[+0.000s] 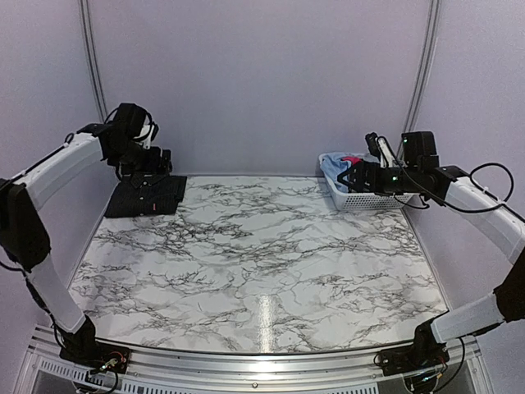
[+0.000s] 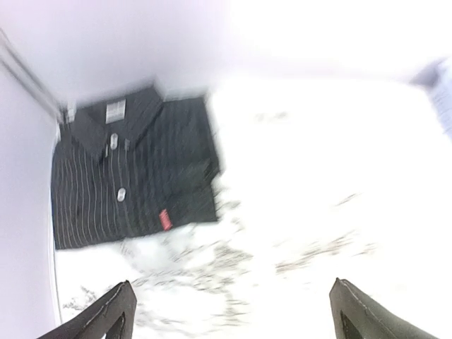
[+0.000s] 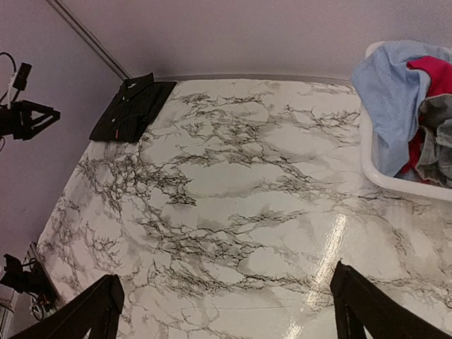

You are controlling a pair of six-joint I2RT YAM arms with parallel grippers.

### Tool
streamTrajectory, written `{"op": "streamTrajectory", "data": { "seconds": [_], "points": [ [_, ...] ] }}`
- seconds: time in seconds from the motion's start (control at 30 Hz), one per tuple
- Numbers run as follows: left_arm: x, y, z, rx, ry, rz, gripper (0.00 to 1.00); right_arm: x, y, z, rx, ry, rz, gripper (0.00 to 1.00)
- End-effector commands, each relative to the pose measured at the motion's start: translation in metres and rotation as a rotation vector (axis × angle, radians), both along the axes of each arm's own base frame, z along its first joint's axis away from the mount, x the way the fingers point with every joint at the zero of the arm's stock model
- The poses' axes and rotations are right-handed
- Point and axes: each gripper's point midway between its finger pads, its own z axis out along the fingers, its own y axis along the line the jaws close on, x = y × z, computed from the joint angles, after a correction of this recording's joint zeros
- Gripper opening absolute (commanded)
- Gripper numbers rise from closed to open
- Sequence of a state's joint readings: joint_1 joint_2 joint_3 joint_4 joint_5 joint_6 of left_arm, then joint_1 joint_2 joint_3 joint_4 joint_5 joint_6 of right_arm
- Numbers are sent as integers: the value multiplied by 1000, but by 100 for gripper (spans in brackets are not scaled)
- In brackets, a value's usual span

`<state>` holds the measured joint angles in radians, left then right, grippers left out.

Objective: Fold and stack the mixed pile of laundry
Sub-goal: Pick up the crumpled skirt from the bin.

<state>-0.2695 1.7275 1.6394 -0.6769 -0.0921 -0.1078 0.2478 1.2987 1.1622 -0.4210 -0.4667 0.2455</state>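
A black pinstriped button shirt [image 1: 146,195] lies folded flat at the table's far left corner, also in the left wrist view [image 2: 134,176] and in the right wrist view [image 3: 131,106]. My left gripper [image 1: 149,158] hangs open high above the table, nothing between the fingers [image 2: 113,311]. The rest of the laundry pile [image 1: 343,166], light blue, pink-red and grey pieces [image 3: 417,99], sits heaped in the white lattice basket [image 1: 361,199] at the far right. My right gripper [image 1: 351,176] hovers open high in front of the basket, its fingers [image 3: 360,304] empty.
The marble-patterned table [image 1: 262,254] spreads between shirt and basket. Pale booth walls close in at the back and both sides. The basket's white rim [image 3: 395,182] stands at the right edge of the right wrist view.
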Motion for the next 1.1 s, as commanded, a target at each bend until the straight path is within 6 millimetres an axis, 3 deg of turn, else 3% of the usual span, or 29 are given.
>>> {"op": "streamTrajectory", "data": {
  "seconds": [0.0,0.07,0.13,0.43,0.57,0.7,0.8,0.87,0.97,1.07],
  "points": [
    [-35,-24,54,-104,-76,4,99,-7,-5,10,-64,-28,36,98],
    [-53,-38,60,-147,-77,-14,99,-11,-6,6,-67,-18,33,99],
    [-73,-52,53,-180,-48,-24,99,-15,-9,1,-57,-6,15,99],
    [-159,-102,-40,-127,136,-68,99,-50,-18,-54,-56,105,-9,98],
    [-174,-113,-57,-177,134,-54,99,-64,-19,-78,-38,159,-16,98],
    [-171,-104,-46,-253,50,24,99,-69,-26,-90,-55,171,-49,98],
    [-169,-97,-42,-280,22,74,99,-59,-35,-84,-100,137,-99,99],
    [-170,-103,-43,-286,37,37,99,-42,-46,-72,-157,86,-153,98],
    [-168,-111,-34,-295,31,-4,99,-1,-74,-38,-257,-7,-263,98],
    [-159,-116,-19,-294,-5,-24,99,50,-111,-19,-286,-28,-359,99]
  ]
}}
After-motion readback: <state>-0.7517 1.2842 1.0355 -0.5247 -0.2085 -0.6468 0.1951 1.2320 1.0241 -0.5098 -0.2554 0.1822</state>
